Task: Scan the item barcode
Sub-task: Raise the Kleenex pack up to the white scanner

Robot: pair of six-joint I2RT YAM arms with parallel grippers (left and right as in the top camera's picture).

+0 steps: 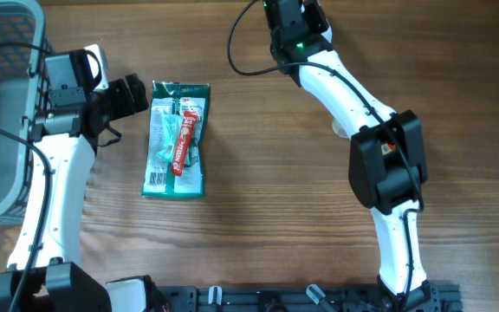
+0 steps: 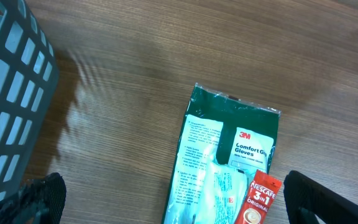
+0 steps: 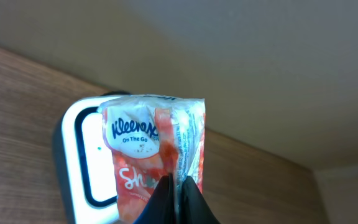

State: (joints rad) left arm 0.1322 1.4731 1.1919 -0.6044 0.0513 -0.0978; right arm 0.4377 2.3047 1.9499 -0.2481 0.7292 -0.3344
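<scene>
One Kleenex tissue pack [image 3: 151, 149] is pinched at its lower edge by the right end effector [image 3: 178, 188], whose fingers are clamped together on the wrapper. It is held up in front of one white, dark-rimmed scanner [image 3: 82, 162]. The pack reads "Kleenex On The Go", with a larger word beginning "Sh" partly hidden.

On the wooden counter [image 1: 275, 199] lies one green gloves pack [image 1: 161, 130] marked "3M" and "Comfort G… Gloves". One red sachet [image 1: 184, 139] printed "Nescafé 3in1 Original" lies on top of it. The left end effector [image 1: 137, 94] hovers at the pack's upper left corner, fingers spread wide and holding nothing. One grey slatted basket [image 2: 11, 93] stands at the far left.
</scene>
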